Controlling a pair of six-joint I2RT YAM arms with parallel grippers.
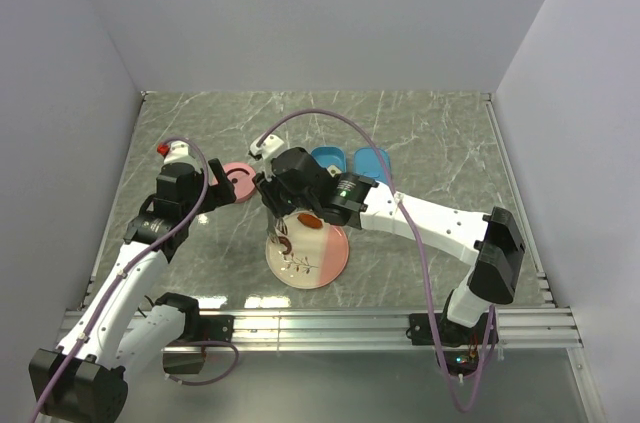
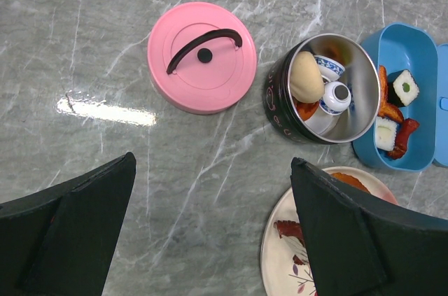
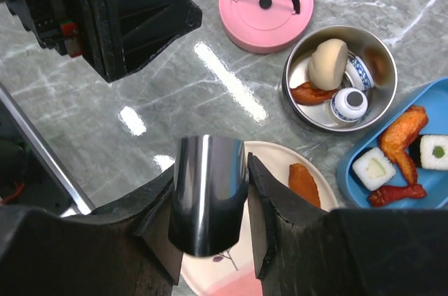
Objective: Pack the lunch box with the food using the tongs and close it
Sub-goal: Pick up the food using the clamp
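Note:
My right gripper [image 3: 210, 170] is shut on the silver tongs [image 3: 208, 201]; their joined end shows between the fingers and their tips show over the plate. It hangs over the plate [image 3: 273, 159], where an orange shrimp [image 3: 305, 184] lies. The lunch box's steel bowl [image 3: 381, 93] holds a beige bun [image 3: 327, 63], an orange shrimp [image 3: 311, 93] and a small blue-white cup [image 3: 348, 103]. Its blue tray [image 3: 437, 187] holds a shrimp [image 3: 404, 130], sushi squares [image 3: 369, 168] and a sausage [image 3: 392, 193]. My left gripper [image 2: 212, 159] is open over bare table.
The pink lid [image 2: 203, 58] lies flat on the marble table, left of the steel bowl [image 2: 364, 86]. A second blue part [image 1: 372, 160] sits behind the plate [image 1: 335, 265]. Both arms crowd the area around the plate. Grey walls enclose the table.

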